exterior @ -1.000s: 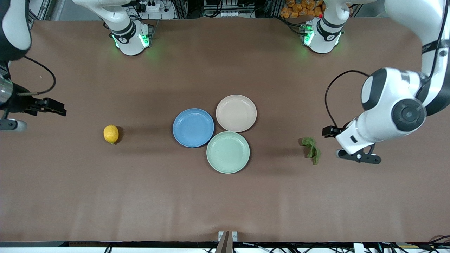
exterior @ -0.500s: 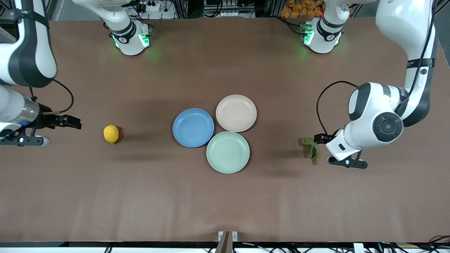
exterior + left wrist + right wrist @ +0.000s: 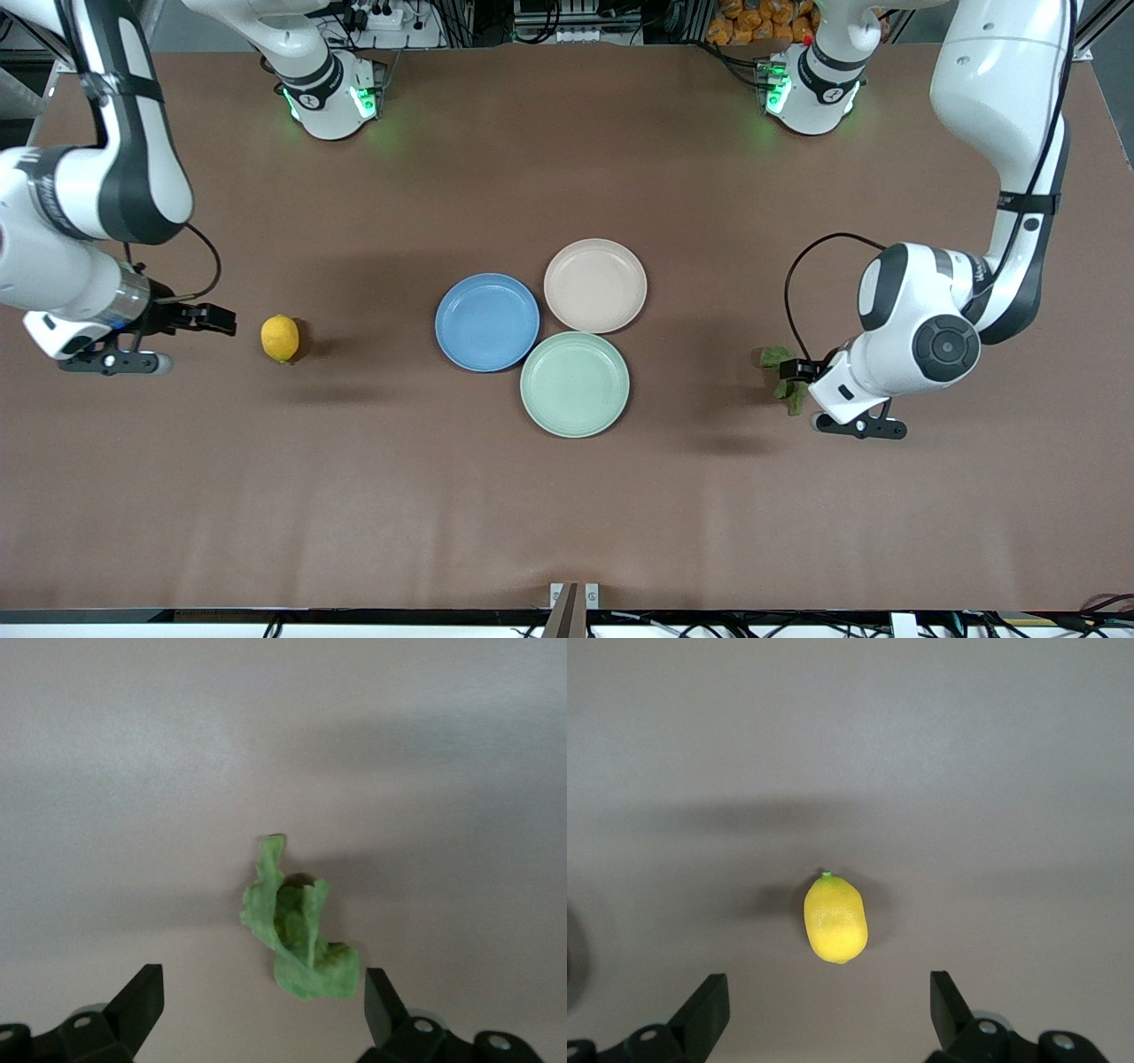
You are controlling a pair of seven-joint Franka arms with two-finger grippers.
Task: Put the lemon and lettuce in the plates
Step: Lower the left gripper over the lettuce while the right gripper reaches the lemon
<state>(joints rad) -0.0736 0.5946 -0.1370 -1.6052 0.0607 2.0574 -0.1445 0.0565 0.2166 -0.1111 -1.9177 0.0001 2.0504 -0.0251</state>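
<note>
Black fingers spread wide on the right gripper (image 3: 202, 342), at mid-height near the front view's edge, just beside the lemon (image 3: 280, 338), no contact. Lemon lying on the brown table (image 3: 354, 496) toward the right arm's end. Centre frame: blue plate (image 3: 487, 322), beige-pink plate (image 3: 595, 285) and mint-green plate (image 3: 575, 384) clustered, rims touching. Then lettuce (image 3: 778, 357), crumpled on the table toward the left arm's end, partly covered by the left gripper (image 3: 799, 396); fingers apart, pinching nothing.
</note>
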